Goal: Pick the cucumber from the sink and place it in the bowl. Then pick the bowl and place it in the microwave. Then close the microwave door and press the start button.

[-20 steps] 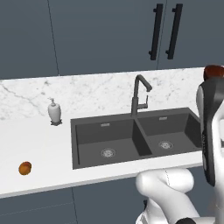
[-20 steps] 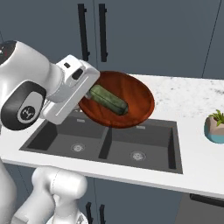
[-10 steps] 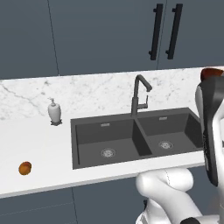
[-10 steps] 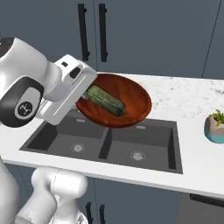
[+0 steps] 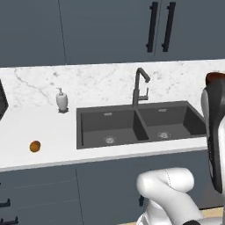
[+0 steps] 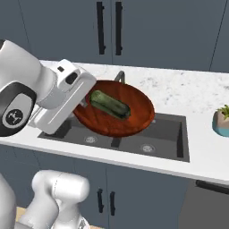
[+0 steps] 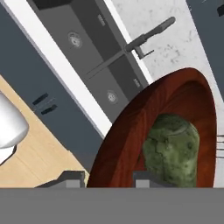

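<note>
Bowl [image 6: 117,112], red-brown, is up in the air over the sink [image 6: 170,134], rim clamped in the gripper [image 7: 107,177], jaws narrowed on it. Cucumber [image 6: 109,103] lies inside the bowl, touching its floor. Compared with a second ago the bowl has drifted slightly left and the robot base has moved that way; the sink, faucet [image 5: 139,88] and soap bottle [image 5: 62,100] have shifted in view. So step one looks done and the carry toward the microwave seems underway. Bowl tilts, so the cucumber could roll.
</note>
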